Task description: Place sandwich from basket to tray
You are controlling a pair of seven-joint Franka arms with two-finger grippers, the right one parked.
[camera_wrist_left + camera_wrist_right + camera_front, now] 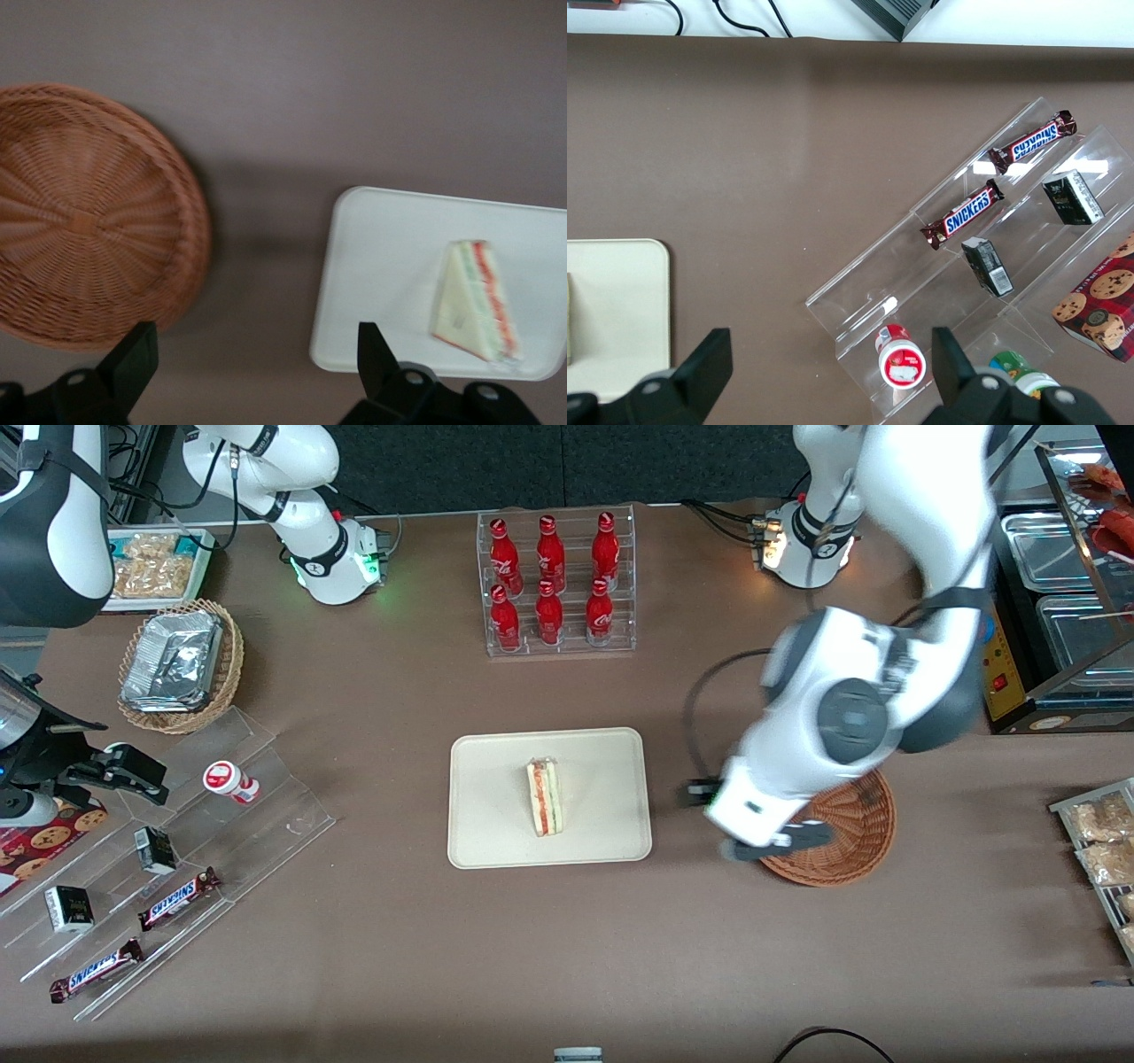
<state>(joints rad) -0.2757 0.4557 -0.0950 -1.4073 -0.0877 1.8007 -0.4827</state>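
The sandwich (544, 795) (474, 299) lies on its side in the middle of the cream tray (496, 779) (381, 266), its red, orange and green layers showing. The reddish-brown woven basket (850, 841) (80, 212) stands beside the tray toward the working arm's end, with nothing in it. My left gripper (740, 819) (252, 354) hangs above the bare table between tray and basket, partly over the basket's rim. It is open and holds nothing.
A clear rack of red bottles (554, 584) stands farther from the front camera than the tray. A stepped acrylic rack with chocolate bars (177, 841) and a tan basket of foil containers (182, 664) lie toward the parked arm's end. Snack bags (1103, 841) sit near the working arm's table edge.
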